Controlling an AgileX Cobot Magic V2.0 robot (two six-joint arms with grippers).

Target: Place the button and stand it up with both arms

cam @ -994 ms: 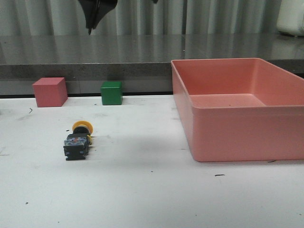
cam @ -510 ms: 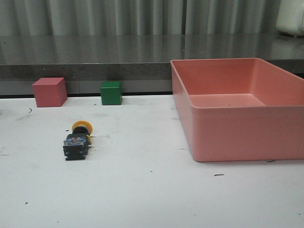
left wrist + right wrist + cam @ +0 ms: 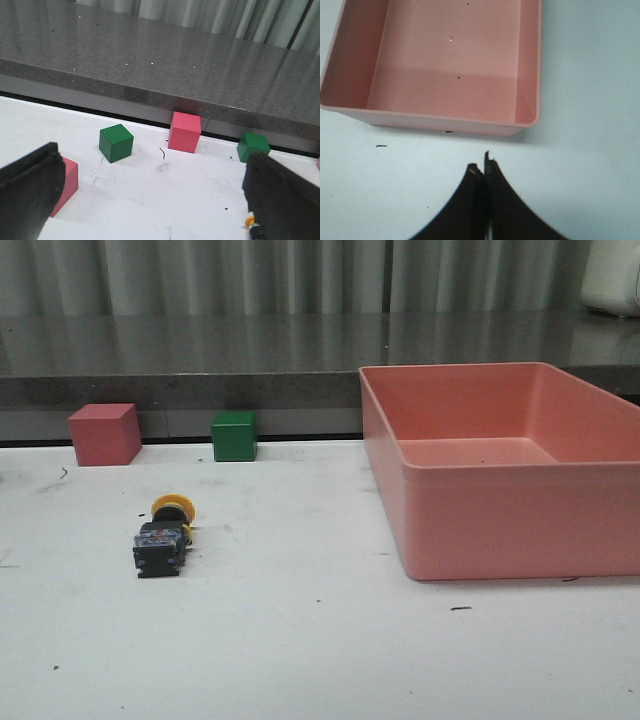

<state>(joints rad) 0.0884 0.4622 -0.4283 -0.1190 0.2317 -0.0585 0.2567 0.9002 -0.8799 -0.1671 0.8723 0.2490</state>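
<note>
The button (image 3: 163, 533) lies on its side on the white table, left of centre, with its yellow cap toward the back and its dark blocky base toward the front. Neither arm shows in the front view. My left gripper (image 3: 155, 210) is open and empty above the table. A sliver of the button (image 3: 252, 227) peeks out beside its one finger (image 3: 285, 200). My right gripper (image 3: 482, 170) is shut and empty, hovering over bare table just in front of the pink bin (image 3: 455, 50).
A large empty pink bin (image 3: 480, 530) stands on the right. A pink cube (image 3: 103, 433) and a green cube (image 3: 234, 435) sit at the back by the grey ledge. The left wrist view shows another green cube (image 3: 115, 143) and another pink cube (image 3: 67, 180).
A dark gripper that hung at the top left of the front view earlier has gone out of view. The button has not moved.
</note>
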